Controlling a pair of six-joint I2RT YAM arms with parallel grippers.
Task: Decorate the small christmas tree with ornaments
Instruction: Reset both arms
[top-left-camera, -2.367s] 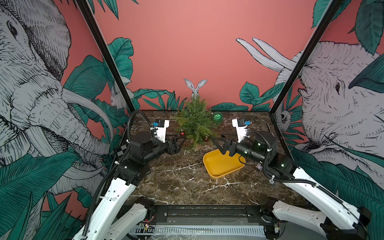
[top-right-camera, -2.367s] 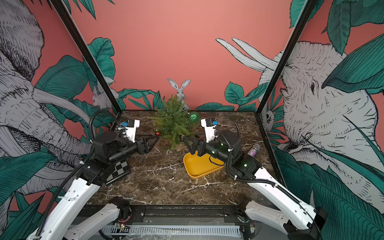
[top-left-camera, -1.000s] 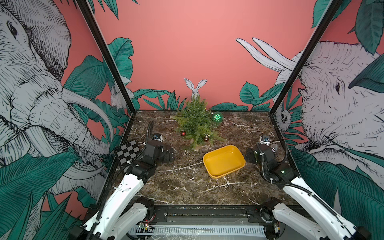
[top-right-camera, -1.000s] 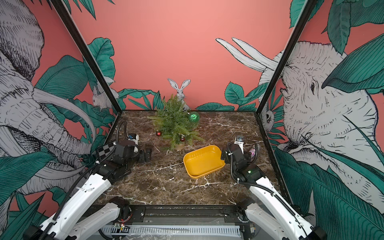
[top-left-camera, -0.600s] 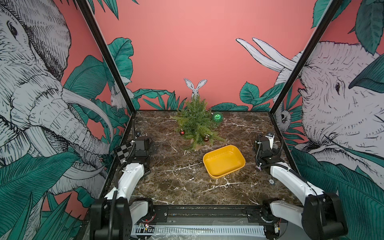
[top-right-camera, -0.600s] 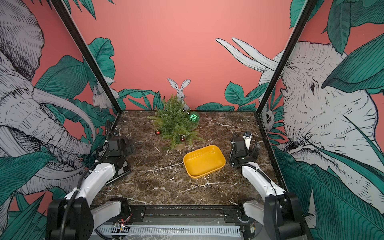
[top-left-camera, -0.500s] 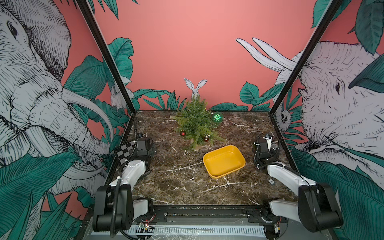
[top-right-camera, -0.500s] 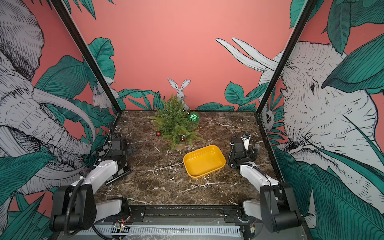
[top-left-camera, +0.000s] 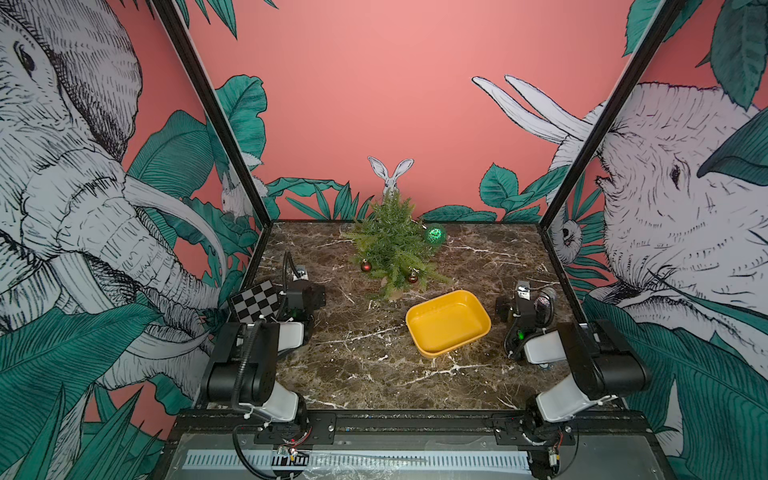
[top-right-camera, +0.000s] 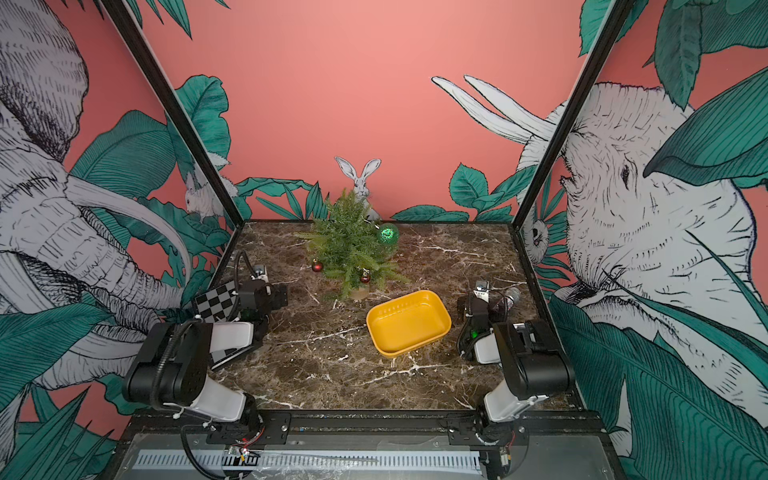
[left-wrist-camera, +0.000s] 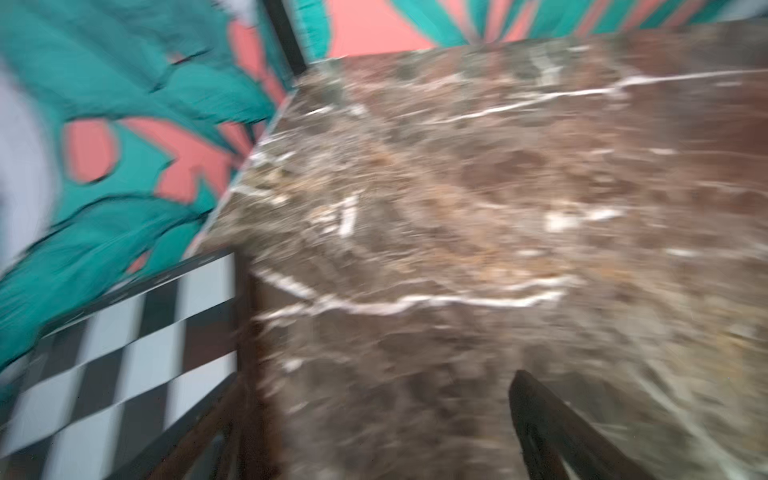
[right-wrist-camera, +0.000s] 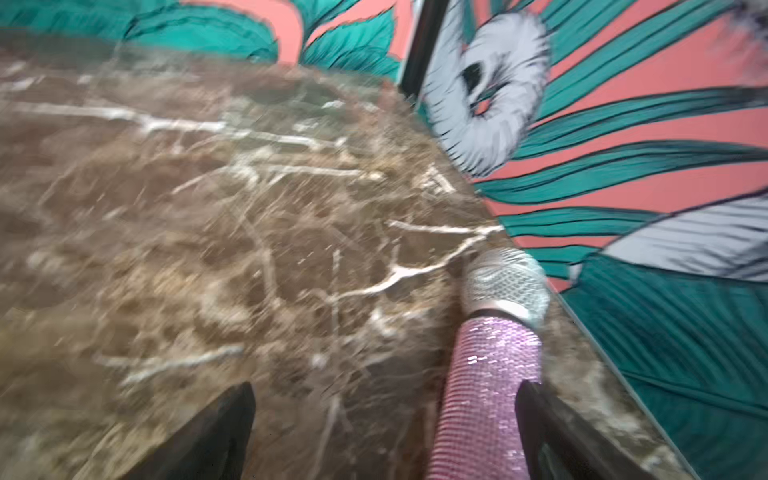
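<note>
small green feathery christmas tree in a tan pot stands at 12 o'clock on the counter. the left gripper has withdrawn to 9 o'clock, its jaws apart and empty. a shiny dark-red ball, a second dark-red ball and a glittery green ball hang among its branches. the yellow plastic tray holds nothing. the right gripper has retreated to 3 o'clock, its jaws apart. decorating looks finished.
</note>
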